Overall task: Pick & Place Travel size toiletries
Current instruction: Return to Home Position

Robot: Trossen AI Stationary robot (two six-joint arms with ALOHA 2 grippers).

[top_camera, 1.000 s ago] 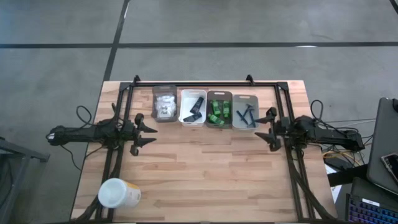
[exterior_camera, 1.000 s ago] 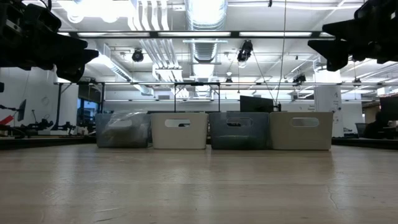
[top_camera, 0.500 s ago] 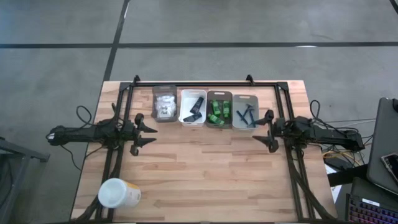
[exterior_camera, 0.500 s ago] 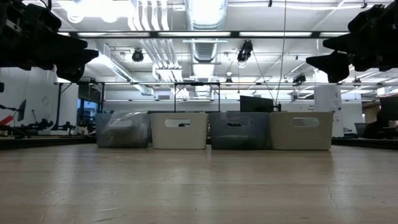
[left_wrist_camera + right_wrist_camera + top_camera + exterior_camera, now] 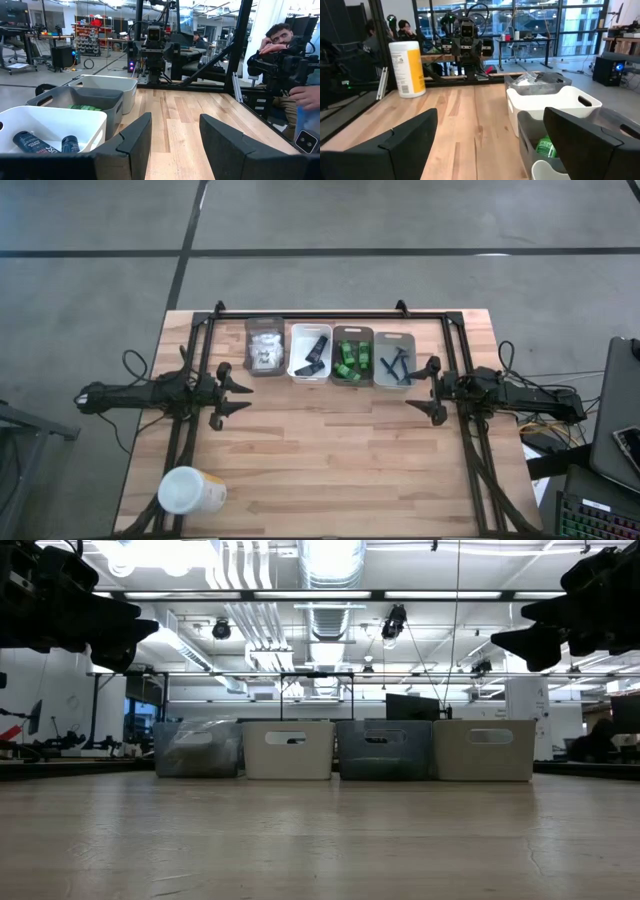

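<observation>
The toiletries lie sorted in four small bins in a row at the table's far side. White packets (image 5: 264, 352) fill the clear bin, black bottles (image 5: 315, 350) the white bin, green pieces (image 5: 350, 358) the dark grey bin, and dark sticks (image 5: 395, 365) the light grey bin. My left gripper (image 5: 243, 395) hovers open left of the row. In its wrist view, my left gripper (image 5: 175, 145) has the bottles (image 5: 30, 141) beside it. My right gripper (image 5: 411, 387) hovers open by the stick bin. In its wrist view, my right gripper (image 5: 490, 150) sees a green piece (image 5: 546, 147).
A big white-and-yellow cup (image 5: 190, 492) stands upright near the table's near left corner; the cup (image 5: 407, 67) also shows in the right wrist view. A black frame (image 5: 330, 313) borders the far edge and sides. Bare wood (image 5: 330, 450) fills the middle. People sit beyond the table (image 5: 280, 40).
My right gripper has moved a little lower and opened wider. My left arm and the bins have kept still.
</observation>
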